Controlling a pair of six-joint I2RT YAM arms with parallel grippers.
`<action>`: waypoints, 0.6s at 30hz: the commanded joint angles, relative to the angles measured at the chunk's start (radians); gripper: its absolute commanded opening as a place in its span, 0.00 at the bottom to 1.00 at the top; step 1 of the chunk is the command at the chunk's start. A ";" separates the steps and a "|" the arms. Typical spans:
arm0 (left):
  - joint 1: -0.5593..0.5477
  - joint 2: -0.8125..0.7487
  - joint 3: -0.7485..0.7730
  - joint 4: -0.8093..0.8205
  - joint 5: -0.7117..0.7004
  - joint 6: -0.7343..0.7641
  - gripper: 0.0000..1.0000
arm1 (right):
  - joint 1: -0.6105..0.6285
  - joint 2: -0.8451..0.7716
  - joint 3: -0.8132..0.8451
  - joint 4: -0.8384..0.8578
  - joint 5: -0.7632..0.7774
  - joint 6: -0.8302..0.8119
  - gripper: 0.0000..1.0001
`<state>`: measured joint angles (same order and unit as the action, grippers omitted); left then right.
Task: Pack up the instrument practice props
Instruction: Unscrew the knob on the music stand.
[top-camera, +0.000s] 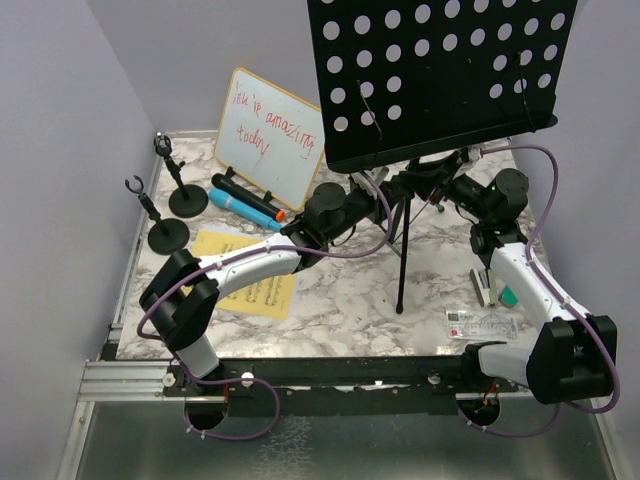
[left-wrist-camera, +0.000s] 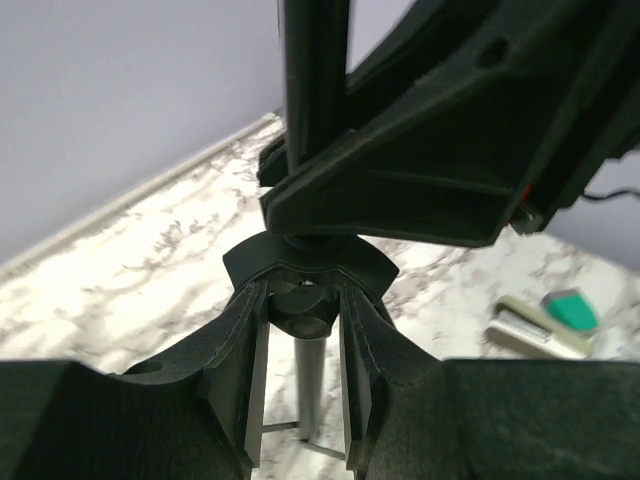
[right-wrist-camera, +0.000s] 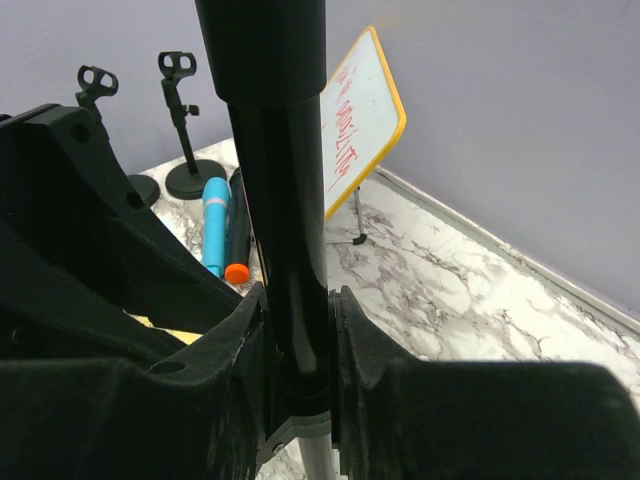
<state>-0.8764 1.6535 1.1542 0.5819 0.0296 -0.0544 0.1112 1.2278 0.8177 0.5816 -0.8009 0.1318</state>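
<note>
Right hand (right-wrist-camera: 297, 335) clamped on glossy round music-stand pole (right-wrist-camera: 280, 200); left hand (left-wrist-camera: 303, 300) pinching its matte tripod hub (left-wrist-camera: 335, 262). Perforated flat desk (top-camera: 440, 70) upper right, veined marble table (top-camera: 340, 300).

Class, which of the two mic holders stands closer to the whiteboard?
The rear mic holder, its base beside the blue microphone; the front mic holder stands nearer the yellow sheet music.

A wood-framed whiteboard (top-camera: 270, 135) with red writing stands tilted at the back left of the marbled surface (top-camera: 340, 300), while a small stapler (top-camera: 487, 287) lies near the right edge, a clear ruler (top-camera: 480, 323) just beside it.
</note>
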 joint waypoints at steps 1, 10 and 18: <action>0.021 0.017 0.046 0.022 -0.107 -0.355 0.00 | 0.019 0.021 -0.029 -0.147 -0.111 0.017 0.01; 0.073 0.013 -0.005 -0.055 -0.057 -0.972 0.00 | 0.019 0.017 -0.027 -0.153 -0.112 0.018 0.01; 0.102 0.049 -0.052 -0.037 0.087 -1.431 0.01 | 0.019 0.006 -0.013 -0.193 -0.084 0.009 0.01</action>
<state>-0.7872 1.6745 1.1477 0.5346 0.0849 -1.1507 0.1112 1.2266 0.8185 0.5770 -0.8009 0.1307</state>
